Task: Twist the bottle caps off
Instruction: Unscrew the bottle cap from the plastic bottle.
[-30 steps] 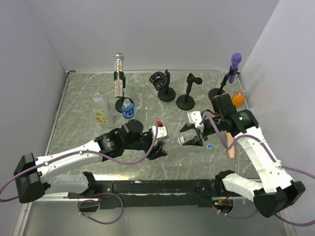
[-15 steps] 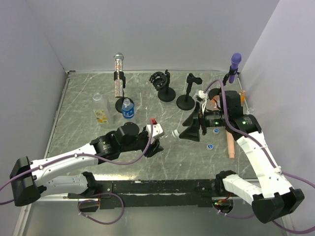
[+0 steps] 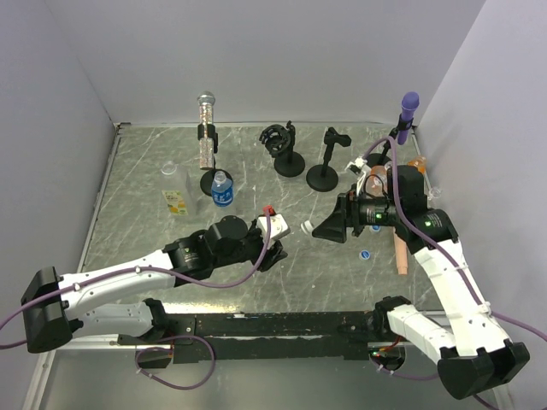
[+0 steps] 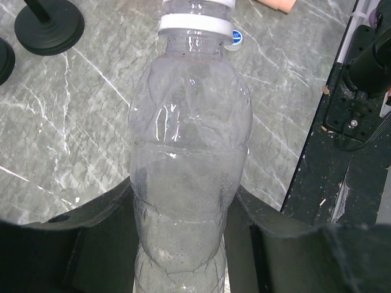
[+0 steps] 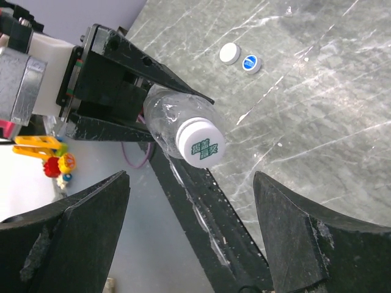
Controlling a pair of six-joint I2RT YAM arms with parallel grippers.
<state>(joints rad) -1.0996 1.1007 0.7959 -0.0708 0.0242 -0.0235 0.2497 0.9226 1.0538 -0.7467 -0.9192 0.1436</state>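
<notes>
My left gripper (image 4: 183, 244) is shut on a clear, unlabelled bottle (image 4: 189, 152) and holds it level, neck toward the right arm. In the top view the gripper (image 3: 275, 243) has the bottle's white cap (image 3: 305, 228) sticking out to the right. The cap (image 5: 200, 144) has green print and is on the bottle. My right gripper (image 5: 189, 244) is open and faces the cap end-on, a short way off and not touching it; it also shows in the top view (image 3: 329, 229). A loose blue cap (image 3: 365, 254) lies on the table.
A blue-labelled bottle (image 3: 222, 190), a yellow-green labelled bottle (image 3: 176, 201) and an orange bottle (image 3: 416, 164) stand at the back. Black stands (image 3: 322, 177) and two microphones (image 3: 205, 128) line the far side. A peach stick (image 3: 400, 254) lies right. A loose white cap (image 5: 230, 54) lies beside the blue cap.
My right gripper has stayed near the bottle's cap end, rolled and opened wider. My left gripper has shifted slightly away from me with the bottle.
</notes>
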